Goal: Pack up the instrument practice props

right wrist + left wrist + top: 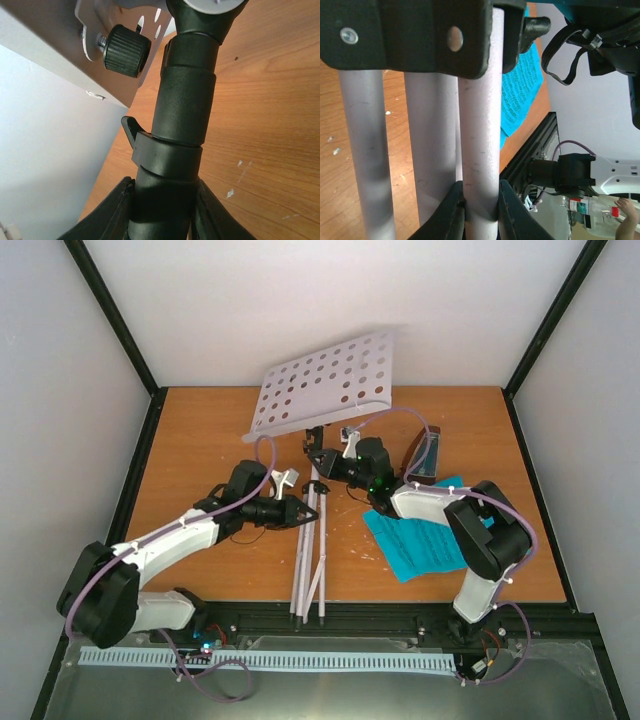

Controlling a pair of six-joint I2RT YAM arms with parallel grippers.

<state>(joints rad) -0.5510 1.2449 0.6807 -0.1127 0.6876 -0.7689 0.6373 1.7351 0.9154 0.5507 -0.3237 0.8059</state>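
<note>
Top external view: the music stand (310, 570) is held above the bench (200, 440) by both grippers with its three legs folded together and pointing to the near edge. Its perforated desk (325, 385) is tilted up clear of the surface at the far side. The left gripper (312, 510) pinches one leg tube (477, 125) close to the black leg collar. The right gripper (320, 458) pinches the black shaft (182, 115) under the desk, beside the clamp lever (131, 129) and the tilt knob (122, 50). Judgement: the two holds brace the stand at both ends so that the shaft can be slid in or the desk folded; the stand is only partly collapsed. The sheet-music pages (425, 545) lie flat to the right, partly beneath the right arm. The metronome (425, 458) sits just beyond them, close against that arm. Neither is held. Obstructions: the right arm overhangs the pages, and the raised desk occupies the far centre of the bench.
</note>
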